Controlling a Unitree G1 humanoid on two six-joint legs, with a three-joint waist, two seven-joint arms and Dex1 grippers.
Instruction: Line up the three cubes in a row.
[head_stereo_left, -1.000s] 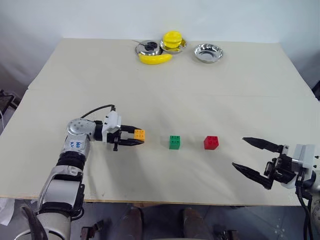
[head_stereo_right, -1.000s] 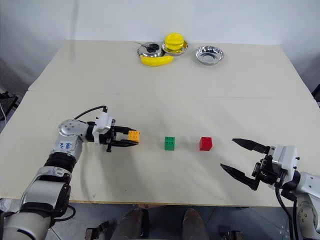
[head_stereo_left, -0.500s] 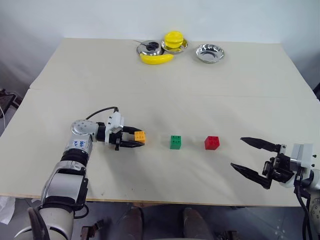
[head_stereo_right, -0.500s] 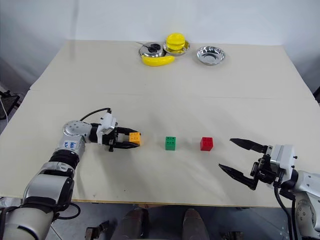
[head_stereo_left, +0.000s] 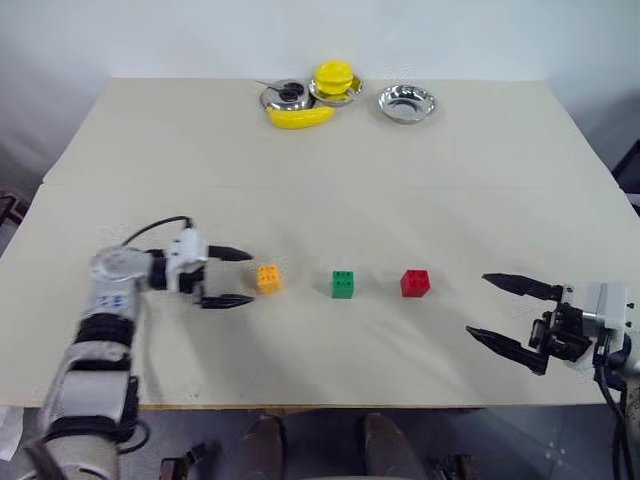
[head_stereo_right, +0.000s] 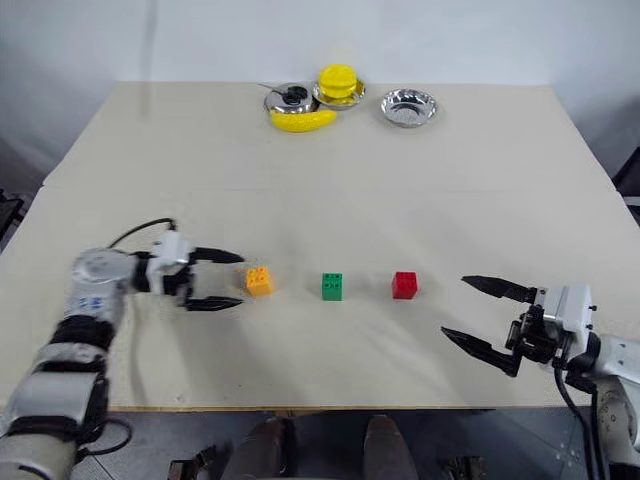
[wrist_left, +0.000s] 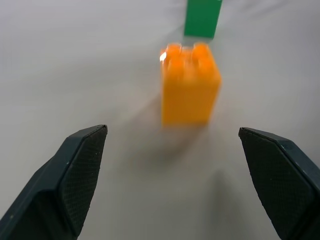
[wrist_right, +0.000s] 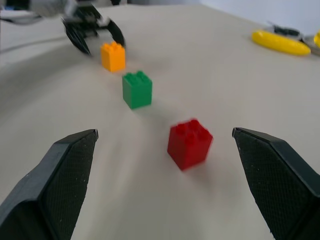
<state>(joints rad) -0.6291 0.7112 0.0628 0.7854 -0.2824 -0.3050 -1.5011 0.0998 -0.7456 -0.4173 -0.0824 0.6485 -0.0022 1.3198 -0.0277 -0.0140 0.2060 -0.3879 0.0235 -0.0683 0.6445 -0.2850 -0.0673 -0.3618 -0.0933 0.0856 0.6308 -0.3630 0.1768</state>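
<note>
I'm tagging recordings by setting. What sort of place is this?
Probably a robot test bench in a lab: a plain beige table against a bare white wall, set with toy cubes, orange, green, red, and steel bowls.

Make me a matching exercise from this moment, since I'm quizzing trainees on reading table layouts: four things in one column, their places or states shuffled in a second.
Things:
1. orange cube
2. green cube
3. red cube
4. banana

Places or states:
A. middle of the row
B. at the table's far edge, beside the metal bowls
C. free on the table, just ahead of the open left pincer
D. the row's end nearest the open right pincer

Pairs: 1-C, 2-A, 3-D, 4-B
</note>
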